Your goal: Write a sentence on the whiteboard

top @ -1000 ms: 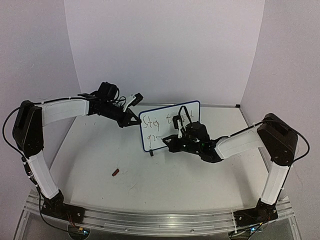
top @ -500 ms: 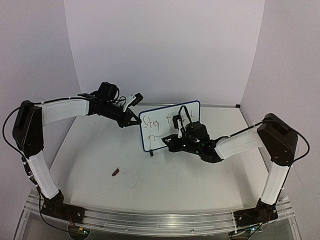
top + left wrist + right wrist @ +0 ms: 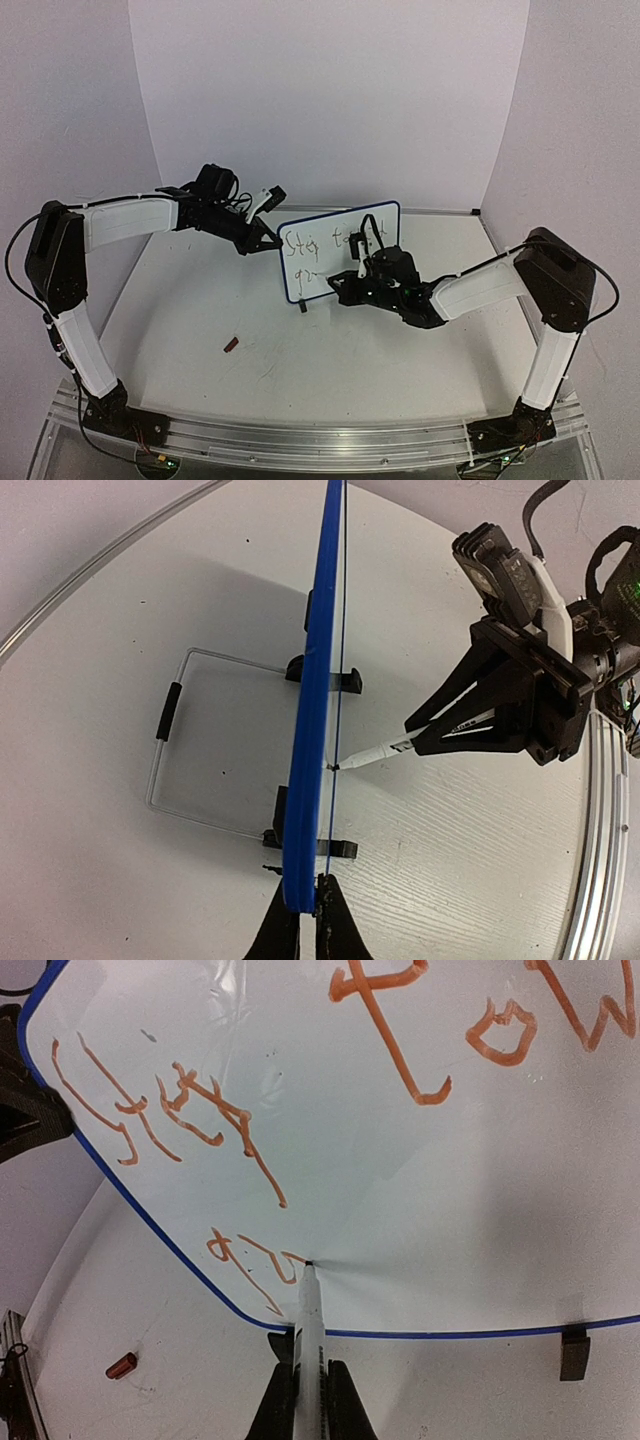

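The whiteboard (image 3: 335, 250) stands upright mid-table, white with a blue frame; it shows edge-on in the left wrist view (image 3: 312, 680). My left gripper (image 3: 268, 240) is shut on its left edge (image 3: 306, 915). My right gripper (image 3: 347, 287) is shut on a white marker (image 3: 310, 1330). The marker's tip (image 3: 308, 1263) touches the board face (image 3: 420, 1180) low on the left. The sentence (image 3: 200, 1120) is orange cursive, with a top line and a short start of a second line (image 3: 250, 1258) ending at the tip. The marker also shows in the left wrist view (image 3: 375, 752).
A small red cap (image 3: 231, 346) lies on the table in front of the board, also in the right wrist view (image 3: 120, 1365). A wire stand (image 3: 165, 715) sits behind the board. Black feet (image 3: 573, 1352) hold its lower edge. A metal rail (image 3: 600, 810) runs along the table's edge.
My right gripper has shifted slightly with the marker along the second line. The board and my left arm have not moved.
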Controlling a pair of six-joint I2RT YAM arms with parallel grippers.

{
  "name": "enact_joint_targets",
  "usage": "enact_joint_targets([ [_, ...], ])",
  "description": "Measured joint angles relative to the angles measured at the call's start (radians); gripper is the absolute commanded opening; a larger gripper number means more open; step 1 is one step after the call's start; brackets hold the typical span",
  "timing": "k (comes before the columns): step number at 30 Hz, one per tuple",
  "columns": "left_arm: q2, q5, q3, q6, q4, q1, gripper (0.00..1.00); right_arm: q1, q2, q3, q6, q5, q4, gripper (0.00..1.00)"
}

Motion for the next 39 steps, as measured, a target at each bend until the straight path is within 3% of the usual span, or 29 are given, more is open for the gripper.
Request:
enact_joint_targets([
  [25, 0.000, 0.000, 0.000, 0.000, 0.000, 0.000, 0.00, -0.003, -0.145, -0.102, -0.006, -0.011, 0.030, 0.00],
  [39, 0.000, -0.001, 0.000, 0.001, 0.000, -0.002, 0.00, -0.035, -0.145, -0.103, -0.034, -0.122, 0.011, 0.00],
])
